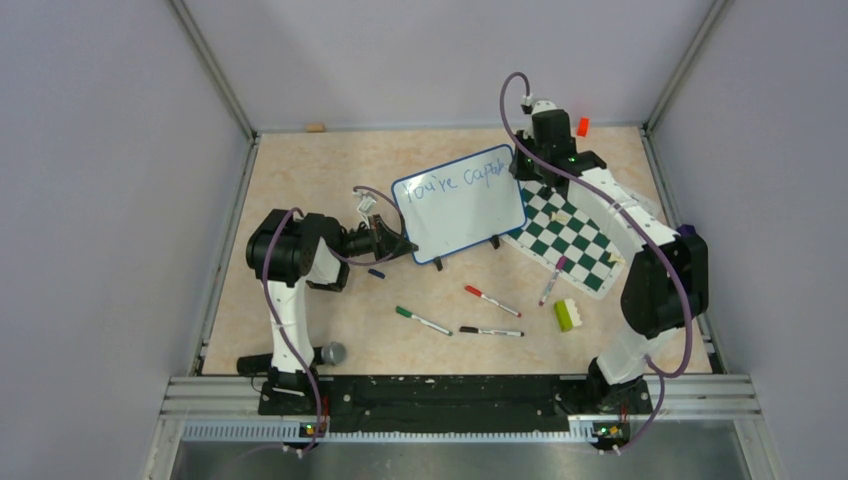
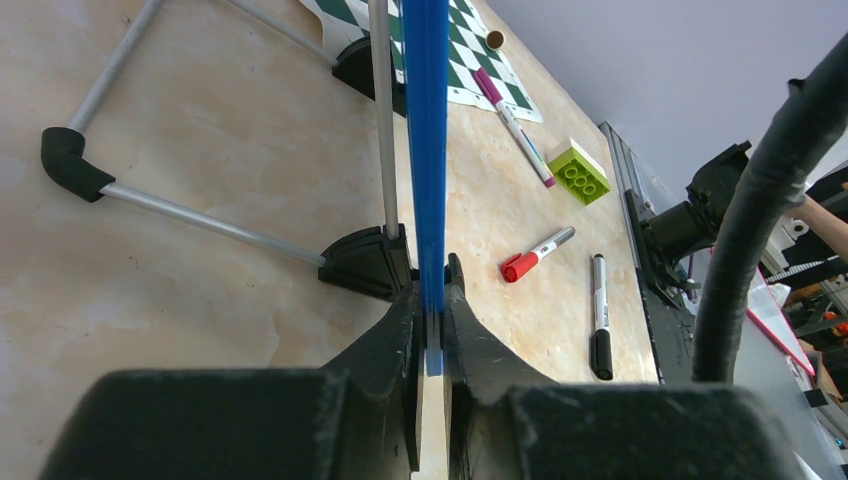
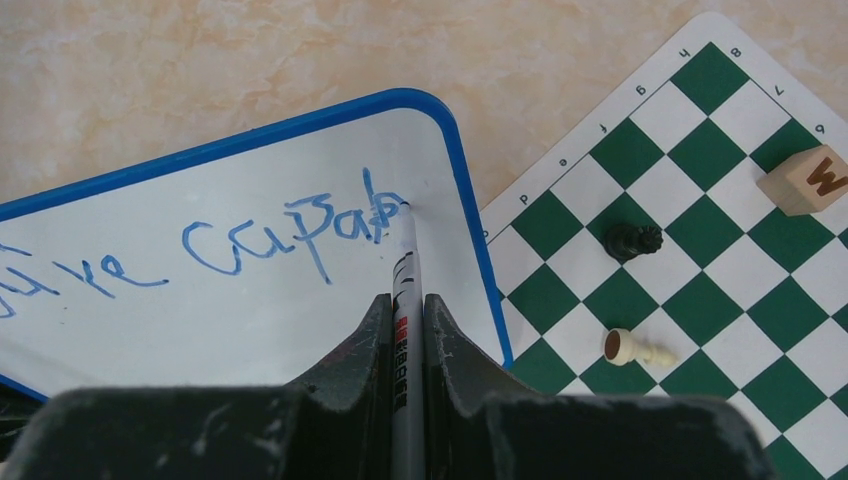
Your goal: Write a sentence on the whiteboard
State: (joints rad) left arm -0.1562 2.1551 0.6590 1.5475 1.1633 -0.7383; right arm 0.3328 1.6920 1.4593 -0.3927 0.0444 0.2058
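Two grippers, one job apiece. At centre-left of the top view, left gripper [image 1: 395, 243] pinched shut on the left edge of the whiteboard [image 1: 462, 215], propping it on its feet, forearm low and level, pointing right. From the left wrist, jaws closed on the thin blue frame seen edge-on. Across the board's upper half, the sentence [image 1: 455, 180], blue, running left to right and climbing toward the upper-right corner. At that corner, right gripper [image 1: 525, 160], arm stretched long over the chess mat [image 1: 575, 240], wrist beyond the board, fingers angled back down, clamped on a marker [image 3: 405, 255]. Tip touching the board at the end of "capab", just beside the right frame. Scant room between tip and frame; probably calls for cramped last letters, or a drop to the blank space below.
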